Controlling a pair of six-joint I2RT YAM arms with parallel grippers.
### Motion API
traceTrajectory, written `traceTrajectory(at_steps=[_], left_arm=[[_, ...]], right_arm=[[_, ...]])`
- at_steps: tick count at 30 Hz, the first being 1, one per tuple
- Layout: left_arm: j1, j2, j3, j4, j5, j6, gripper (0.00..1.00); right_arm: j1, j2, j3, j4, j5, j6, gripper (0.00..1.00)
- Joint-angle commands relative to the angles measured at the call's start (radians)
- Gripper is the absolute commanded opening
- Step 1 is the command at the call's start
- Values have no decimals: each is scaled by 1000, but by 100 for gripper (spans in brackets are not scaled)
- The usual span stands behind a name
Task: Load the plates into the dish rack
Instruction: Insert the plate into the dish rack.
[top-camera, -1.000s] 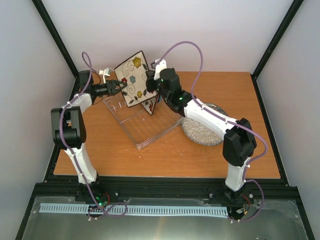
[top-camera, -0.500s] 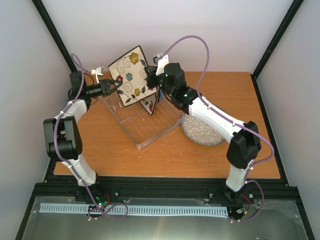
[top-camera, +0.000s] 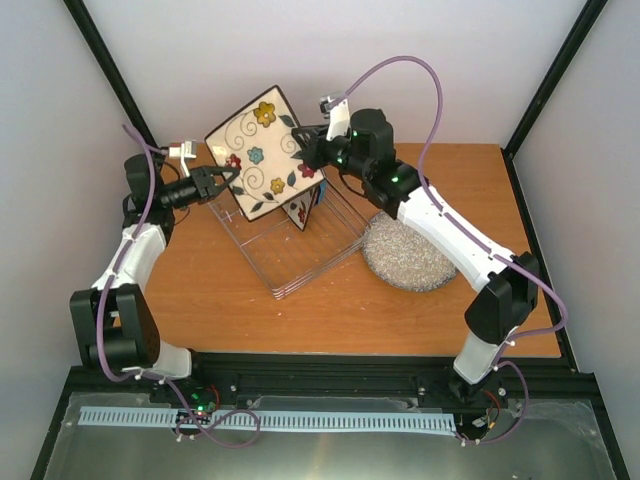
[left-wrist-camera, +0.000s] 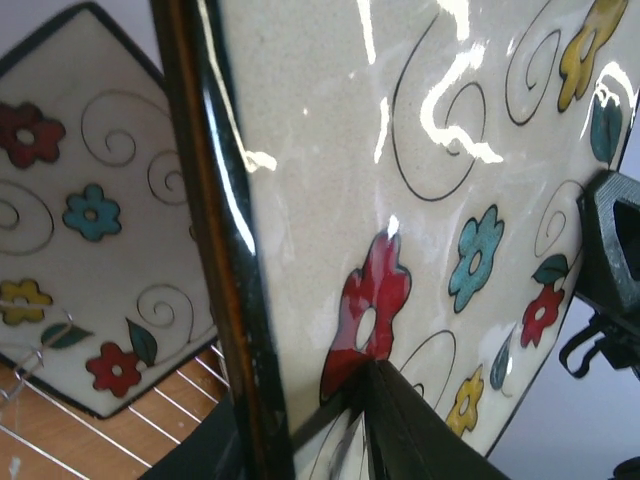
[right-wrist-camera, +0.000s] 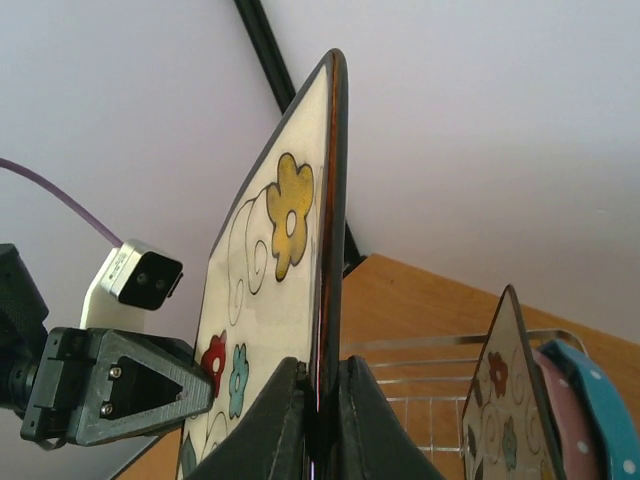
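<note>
Cream flowered plate (top-camera: 262, 155) airborne by dish rack (top-camera: 298, 265); right jaws clenched on 3 o'clock rim, left jaws straddle lower-left edge, pinch unconfirmed. Risk: early right release could drop it.

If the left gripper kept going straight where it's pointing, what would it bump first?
The held plate: its edge sits right between the fingers of the left gripper. Past it, probably the right gripper, though depth is unclear.
</note>
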Motion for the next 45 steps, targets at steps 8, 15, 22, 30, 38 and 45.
traceTrajectory(at_steps=[8,15,22,30,38,45], left_arm=[[-44,-110,34,-210,54,204,1],[-17,-61,77,-274,65,286,1],[9,-8,132,-274,77,302,1],[11,76,207,-239,98,281,1],[12,168,362,-382,109,376,1],[10,147,332,-291,125,292,1]], right_arm=[[-60,48,206,-241,-438,-46,3],[-62,62,257,-395,-573,-82,3],[-62,60,255,-497,-701,-127,3],[-62,65,218,-507,-830,-101,15],[-59,80,187,-493,-893,-65,19],[-51,100,178,-507,-872,-73,20]])
